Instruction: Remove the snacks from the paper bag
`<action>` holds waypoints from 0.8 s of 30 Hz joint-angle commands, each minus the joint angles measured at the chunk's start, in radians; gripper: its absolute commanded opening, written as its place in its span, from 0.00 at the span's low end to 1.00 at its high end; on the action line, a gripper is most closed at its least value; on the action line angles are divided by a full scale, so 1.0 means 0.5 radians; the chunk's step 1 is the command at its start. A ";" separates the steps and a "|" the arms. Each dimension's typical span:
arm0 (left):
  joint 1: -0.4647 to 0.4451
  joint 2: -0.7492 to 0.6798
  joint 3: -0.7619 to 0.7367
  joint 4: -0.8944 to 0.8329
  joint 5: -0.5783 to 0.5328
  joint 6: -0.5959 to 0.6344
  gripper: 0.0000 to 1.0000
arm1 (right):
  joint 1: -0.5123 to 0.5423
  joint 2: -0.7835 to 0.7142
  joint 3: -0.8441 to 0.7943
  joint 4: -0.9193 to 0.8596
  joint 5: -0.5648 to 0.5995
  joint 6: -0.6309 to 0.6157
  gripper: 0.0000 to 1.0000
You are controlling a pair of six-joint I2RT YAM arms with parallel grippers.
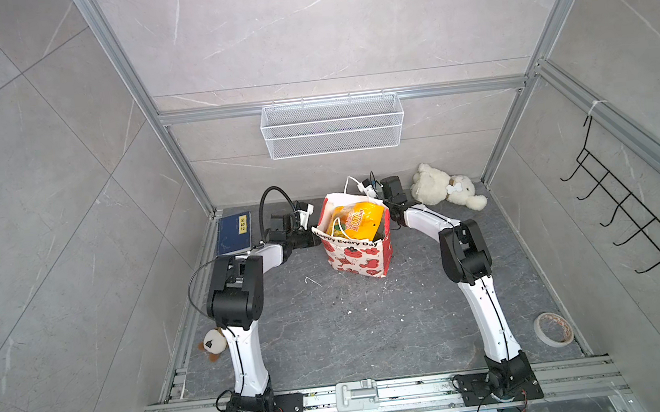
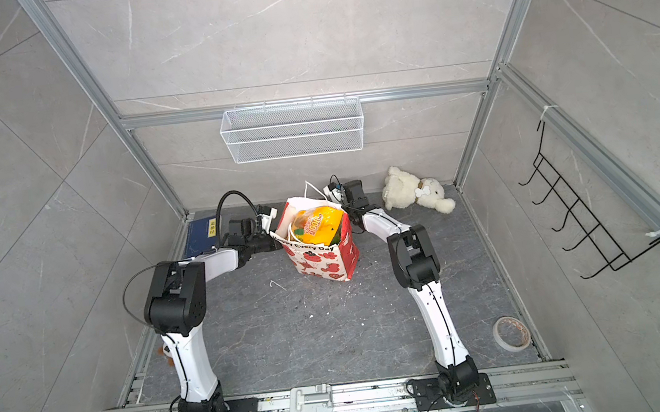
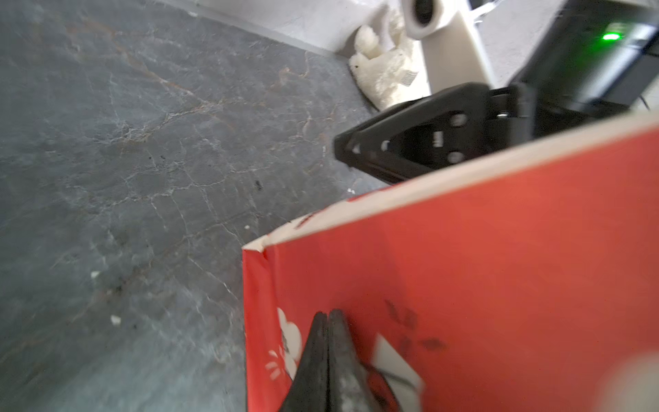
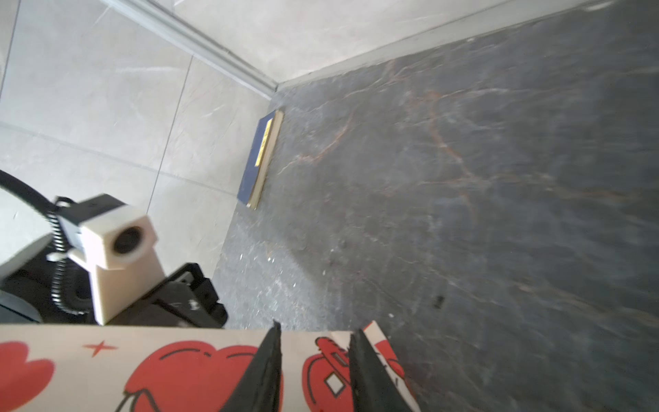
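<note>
The paper bag [image 1: 356, 256] [image 2: 319, 262] stands upright at the back middle of the floor, mouth open. A yellow-orange snack packet [image 1: 359, 218] [image 2: 317, 221] fills its mouth; any other snacks are hidden below it. My left gripper [image 1: 311, 237] [image 3: 328, 314] is shut at the bag's left side, tips against the red side panel [image 3: 481, 285], nothing showing between them. My right gripper [image 1: 391, 212] [image 4: 315, 330] is at the bag's back right corner, outside it. Its fingers stand apart over the printed white face [image 4: 160, 364], holding nothing.
A blue book [image 1: 234, 234] [image 4: 262, 160] lies at the back left wall. A white plush toy [image 1: 443, 189] [image 3: 385, 71] lies back right, a small plush [image 1: 214, 343] by the left arm. A tape roll [image 1: 553, 329] sits front right. A wire basket [image 1: 332, 125] hangs on the back wall.
</note>
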 commanded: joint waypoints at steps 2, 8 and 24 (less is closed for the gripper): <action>-0.013 -0.279 -0.230 0.095 -0.052 0.053 0.00 | 0.107 0.021 0.010 -0.087 -0.186 -0.171 0.35; 0.135 -0.604 -0.567 0.164 -0.358 -0.060 0.00 | 0.158 0.115 0.150 -0.222 -0.263 -0.311 0.35; 0.211 -1.451 -0.807 -0.027 -0.851 0.041 0.04 | 0.196 0.109 0.380 -0.371 -0.079 -0.147 0.41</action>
